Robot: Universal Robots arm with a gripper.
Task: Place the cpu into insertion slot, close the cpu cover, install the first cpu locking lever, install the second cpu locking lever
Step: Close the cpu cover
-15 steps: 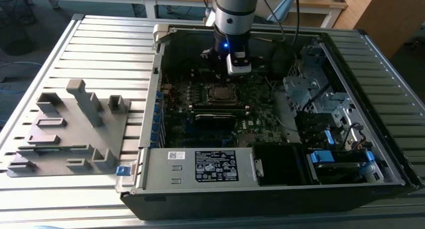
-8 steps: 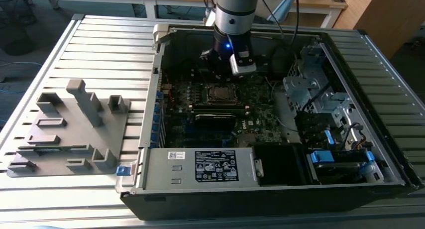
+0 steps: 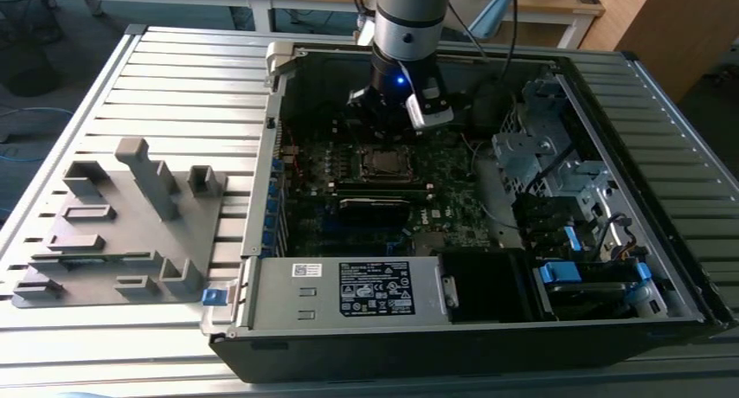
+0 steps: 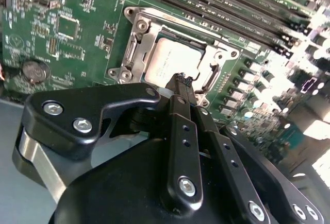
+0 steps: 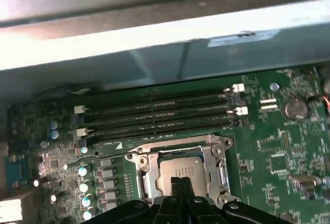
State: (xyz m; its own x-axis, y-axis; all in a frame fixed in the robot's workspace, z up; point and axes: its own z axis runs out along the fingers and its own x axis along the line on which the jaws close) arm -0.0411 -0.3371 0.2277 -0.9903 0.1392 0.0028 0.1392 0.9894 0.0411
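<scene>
The cpu (image 4: pixel 167 59) lies flat in the insertion slot (image 3: pixel 385 163) on the green motherboard (image 4: pixel 77 23). Its dull silver top shows through the square window of the cpu cover (image 4: pixel 133 54), which appears to lie down around it. Whether the locking levers are latched I cannot tell.

Going across from the exterior view's left, a grey moulded fixture tray (image 3: pixel 116 234) sits on the slatted metal table (image 3: pixel 173 78), just beside the open computer case (image 3: pixel 462 346). A silvery power supply (image 3: pixel 346 290) with a white label fills the near part of the case.

Near the middle, the arm (image 3: pixel 410 17) comes down into the case and the gripper (image 3: pixel 385 134) hangs directly over the slot. In the second wrist view its black fingers (image 4: pixel 180 126) are drawn together, with nothing seen between them. Their tips stand over one edge of the cpu, and I cannot tell whether they touch it.

In the first wrist view, long black memory slots (image 5: pixel 160 113) run alongside the slot, between it and the case wall. A coin battery (image 5: pixel 295 108) sits well apart on the board.

Toward the exterior view's right stands a silvery drive cage (image 3: pixel 537 143), and near it are blue plastic tabs (image 3: pixel 566 272)
</scene>
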